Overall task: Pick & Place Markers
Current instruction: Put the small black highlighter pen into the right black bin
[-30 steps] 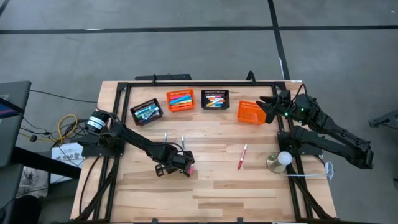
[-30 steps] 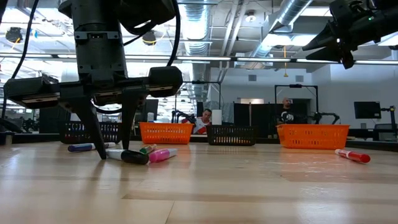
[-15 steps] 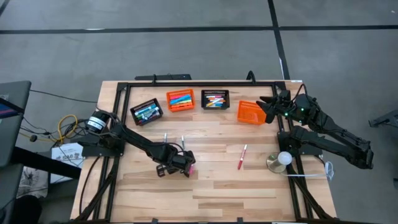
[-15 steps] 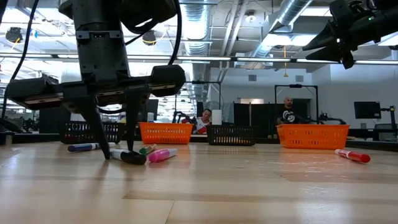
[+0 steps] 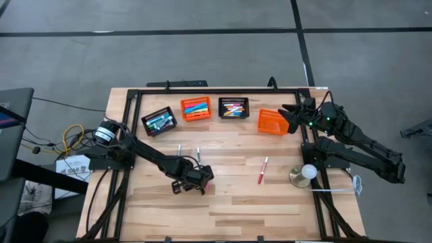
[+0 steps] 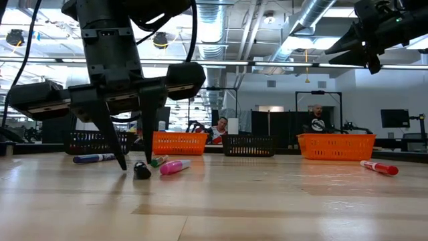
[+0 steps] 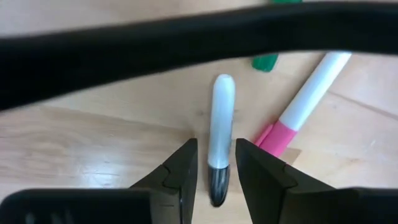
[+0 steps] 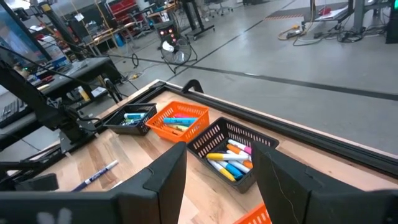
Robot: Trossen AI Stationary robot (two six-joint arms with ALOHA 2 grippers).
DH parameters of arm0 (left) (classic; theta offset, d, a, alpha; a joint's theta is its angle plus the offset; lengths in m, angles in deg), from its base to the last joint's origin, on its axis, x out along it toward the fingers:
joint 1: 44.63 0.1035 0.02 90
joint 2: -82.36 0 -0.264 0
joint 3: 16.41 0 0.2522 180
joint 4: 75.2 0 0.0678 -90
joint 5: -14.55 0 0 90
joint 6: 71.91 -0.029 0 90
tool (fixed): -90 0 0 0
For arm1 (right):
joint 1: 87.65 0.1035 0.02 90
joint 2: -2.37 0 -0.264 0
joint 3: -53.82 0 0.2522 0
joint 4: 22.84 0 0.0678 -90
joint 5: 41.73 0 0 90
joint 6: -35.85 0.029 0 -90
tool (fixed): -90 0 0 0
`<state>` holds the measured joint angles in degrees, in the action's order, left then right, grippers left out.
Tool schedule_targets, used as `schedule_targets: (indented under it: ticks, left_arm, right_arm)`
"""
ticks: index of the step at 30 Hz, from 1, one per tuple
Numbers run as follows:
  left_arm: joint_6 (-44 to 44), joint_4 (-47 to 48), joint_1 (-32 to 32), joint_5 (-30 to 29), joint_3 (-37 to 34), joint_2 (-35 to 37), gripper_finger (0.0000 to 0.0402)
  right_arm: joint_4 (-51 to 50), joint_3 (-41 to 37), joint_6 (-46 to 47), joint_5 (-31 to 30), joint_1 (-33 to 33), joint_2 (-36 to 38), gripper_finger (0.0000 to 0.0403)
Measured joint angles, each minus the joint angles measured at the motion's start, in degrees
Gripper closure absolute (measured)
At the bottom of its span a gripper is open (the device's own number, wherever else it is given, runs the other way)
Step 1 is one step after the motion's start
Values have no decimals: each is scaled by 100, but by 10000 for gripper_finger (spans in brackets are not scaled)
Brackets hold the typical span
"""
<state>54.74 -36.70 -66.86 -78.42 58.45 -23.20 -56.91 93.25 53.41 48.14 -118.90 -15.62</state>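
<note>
Nearest the counter's (image 5: 270,209) front, at about 7 o'clock, the left gripper (image 6: 134,163) reaches down with its jaws parted either side of a white marker (image 7: 220,134), not yet clamped. Pink (image 6: 174,166) and red (image 5: 262,170) markers also lie loose. Farther off, three baskets (image 5: 196,108) hold markers. At 2 o'clock the right gripper (image 5: 293,116) hovers, jaws spread, empty.

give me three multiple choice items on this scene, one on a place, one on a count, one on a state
1. Where is the left end effector?
A. over a basket
B. low at the table, astride the black-capped white marker
C. off the table

2. How many mesh baskets stand along the far side?
A. two
B. four
C. six

3. How are the right end effector fingers?
A. gripping a marker
B. apart, empty
C. unseen

Answers:
1 B, the marker lies between its fingers
2 B, two black and two orange in the high view
3 B, nothing lies between them
</note>
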Motion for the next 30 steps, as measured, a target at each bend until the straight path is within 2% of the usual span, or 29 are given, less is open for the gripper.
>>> schedule_targets:
  ticks: [5,14,18,25,30]
  left_arm:
    - [6,-81,-108,257,3,-97,293]
    - [33,-204,-58,278,15,-280,295]
    - [-13,-72,-58,284,22,-286,313]
    - [-173,217,-70,197,35,-330,368]
    - [-175,242,-69,191,42,-365,360]
  right_arm:
    - [0,0,-2,-237,1,1,229]
    - [9,0,0,-443,1,1,232]
    - [13,0,0,-443,1,1,231]
    - [13,0,0,-443,1,1,230]
    - [11,0,0,-441,1,1,232]
